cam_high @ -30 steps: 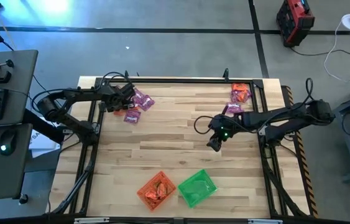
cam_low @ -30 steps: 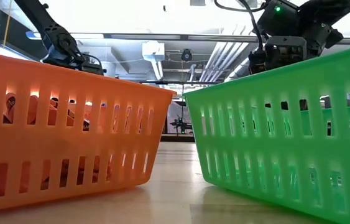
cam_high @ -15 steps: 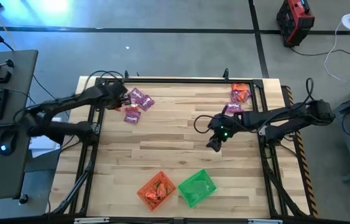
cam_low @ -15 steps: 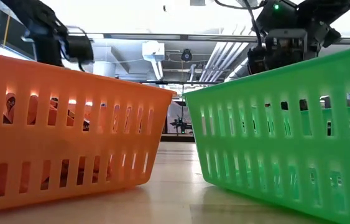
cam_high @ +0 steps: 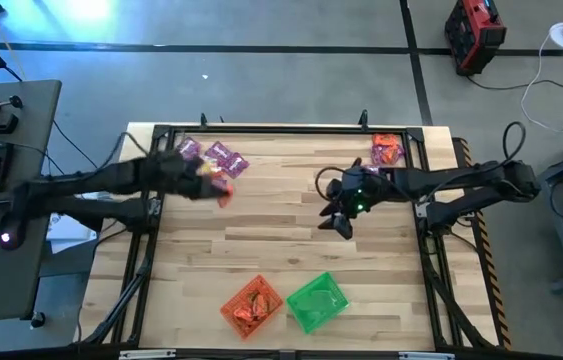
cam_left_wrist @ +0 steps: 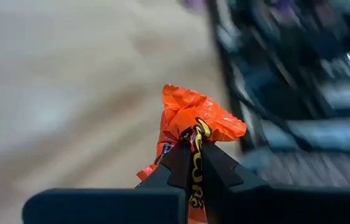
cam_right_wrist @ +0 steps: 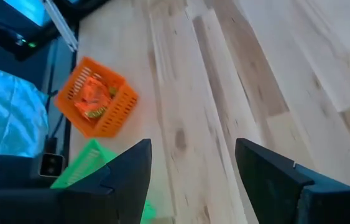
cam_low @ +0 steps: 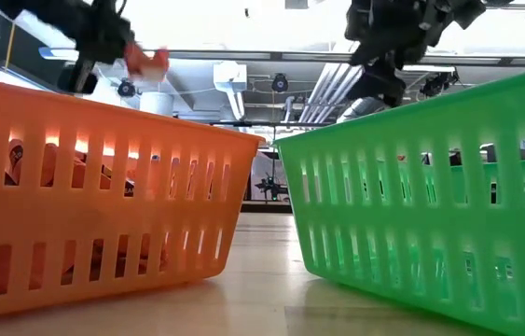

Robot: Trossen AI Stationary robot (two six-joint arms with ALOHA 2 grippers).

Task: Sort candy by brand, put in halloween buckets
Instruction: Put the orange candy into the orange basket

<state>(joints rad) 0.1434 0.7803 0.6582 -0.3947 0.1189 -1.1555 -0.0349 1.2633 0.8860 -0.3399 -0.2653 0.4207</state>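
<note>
My left gripper (cam_high: pixel 217 186) hangs above the table's far left part, shut on an orange-red candy packet (cam_left_wrist: pixel 194 121), which also shows in the low view (cam_low: pixel 146 62). Purple candy (cam_high: pixel 224 159) lies on the wood just beyond it. More orange-red candy (cam_high: pixel 387 150) lies at the far right. My right gripper (cam_high: pixel 337 216) stands open over the table's middle right, with nothing between its fingers (cam_right_wrist: pixel 131 167). The orange bucket (cam_high: pixel 252 305), with candy inside, and the green bucket (cam_high: pixel 317 301) stand side by side near the front edge. My left gripper pinches the orange-red packet between its two fingertips (cam_left_wrist: pixel 176 163). The packet's crumpled end (cam_left_wrist: pixel 207 119) sticks out past the tips. The fingers come slanting down from the table's left. The packet is lifted clear of the table.
A black frame rail (cam_high: pixel 261 129) runs around the tabletop. Bare wood (cam_high: pixel 261 235) lies between the candy piles and the buckets. In the low view the orange bucket (cam_low: pixel 103 196) and the green bucket (cam_low: pixel 430 196) fill the foreground.
My left gripper has taken an orange-red packet from the far-left pile, risen with it, and swung toward the table's right and near side. My right gripper has risen a little and rolled, still open.
</note>
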